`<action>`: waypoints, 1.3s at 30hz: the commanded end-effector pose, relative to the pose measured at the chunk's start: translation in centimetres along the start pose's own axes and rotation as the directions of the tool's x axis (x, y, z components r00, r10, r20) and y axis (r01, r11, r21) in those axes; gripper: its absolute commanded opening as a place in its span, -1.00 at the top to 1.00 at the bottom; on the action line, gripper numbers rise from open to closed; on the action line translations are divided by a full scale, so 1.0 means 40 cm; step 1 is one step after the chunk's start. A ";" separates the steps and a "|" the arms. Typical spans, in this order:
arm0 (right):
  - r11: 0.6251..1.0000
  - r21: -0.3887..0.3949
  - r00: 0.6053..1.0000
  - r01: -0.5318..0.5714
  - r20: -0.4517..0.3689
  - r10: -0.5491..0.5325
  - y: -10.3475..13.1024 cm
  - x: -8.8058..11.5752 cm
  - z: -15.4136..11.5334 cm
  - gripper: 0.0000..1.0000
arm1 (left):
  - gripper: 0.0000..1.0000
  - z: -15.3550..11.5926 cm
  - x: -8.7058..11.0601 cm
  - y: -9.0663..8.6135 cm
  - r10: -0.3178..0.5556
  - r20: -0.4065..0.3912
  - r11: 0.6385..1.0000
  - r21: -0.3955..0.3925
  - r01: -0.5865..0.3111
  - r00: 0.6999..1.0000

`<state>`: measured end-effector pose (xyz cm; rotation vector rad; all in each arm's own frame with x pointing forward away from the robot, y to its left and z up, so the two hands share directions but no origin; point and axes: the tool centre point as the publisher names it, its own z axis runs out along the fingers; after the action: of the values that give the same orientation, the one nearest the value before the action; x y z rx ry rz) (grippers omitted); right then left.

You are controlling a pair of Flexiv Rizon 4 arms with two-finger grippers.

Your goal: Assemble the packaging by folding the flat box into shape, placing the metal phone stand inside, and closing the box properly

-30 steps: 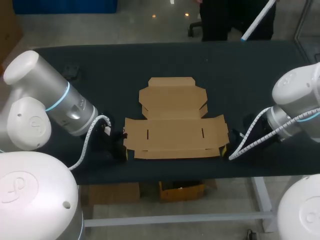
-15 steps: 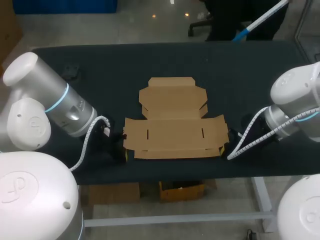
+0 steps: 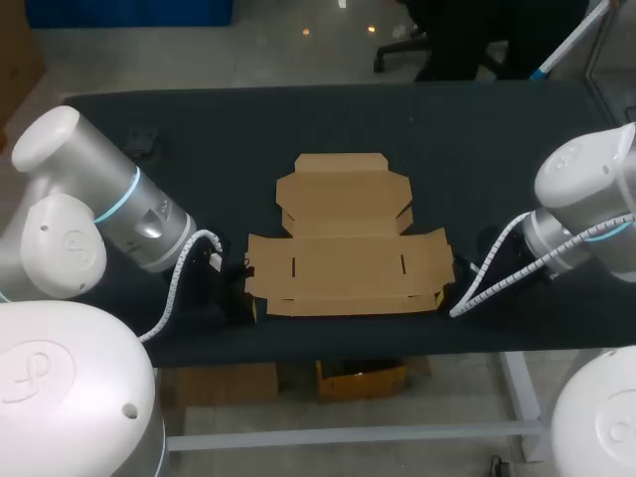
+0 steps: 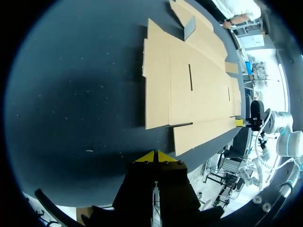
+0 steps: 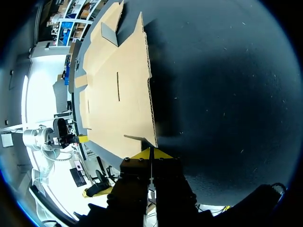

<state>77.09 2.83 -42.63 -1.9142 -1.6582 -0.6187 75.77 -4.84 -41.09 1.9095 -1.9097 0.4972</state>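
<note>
The dark surface (image 3: pixel 199 129) carries one thing of the task, the box (image 3: pixel 348 253). It lies flat and unfolded between the two sets of fingers. The stand shows in no view. The box's near strip (image 3: pixel 350 304) runs from one set to the other. The left fingers (image 4: pixel 155 156) sit low, just beside the strip's end on their side, with the sheet spreading ahead of them. The right fingers (image 5: pixel 151 153) sit the same way at the opposite end. Each pair is pressed tip to tip and grips nothing.

The step in hand, I judge, is raising that strip to start the folding. It should go best if both pairs come in level and slide under the strip's ends. Butting the edge could skid the light card away. Lifting together should keep the crease straight and the sheet untwisted.

Only the head view gives the whole outline, far lid panel included. Only the wrist views show the tips meeting, and each catches the other pair's yellow tip at the strip's far end. They also show a small tab (image 4: pixel 188 28) well ahead of the fingers that seems to stand up off the sheet. From above it reads flat.
</note>
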 end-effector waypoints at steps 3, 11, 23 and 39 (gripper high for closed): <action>1.000 0.006 1.000 0.000 -0.004 0.000 0.005 -0.002 0.002 1.00 | 1.00 0.025 0.003 -0.017 -0.009 -0.006 1.000 -0.010 0.009 1.000; 1.000 0.008 1.000 0.001 -0.002 -0.001 0.006 0.000 0.003 1.00 | 1.00 0.031 0.008 -0.020 -0.014 -0.025 1.000 -0.021 0.013 1.000; 1.000 0.013 1.000 0.009 -0.003 -0.009 0.009 0.007 0.007 1.00 | 1.00 0.032 0.020 -0.023 -0.015 -0.045 1.000 -0.025 0.014 0.999; 1.000 0.014 1.000 0.011 -0.005 -0.011 0.011 0.009 0.008 1.00 | 1.00 0.030 0.038 -0.026 0.005 -0.064 1.000 -0.023 -0.007 0.998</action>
<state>77.48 3.30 -42.57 -1.9017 -1.6696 -0.6132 76.79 -6.76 -41.40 1.8520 -1.8717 0.5277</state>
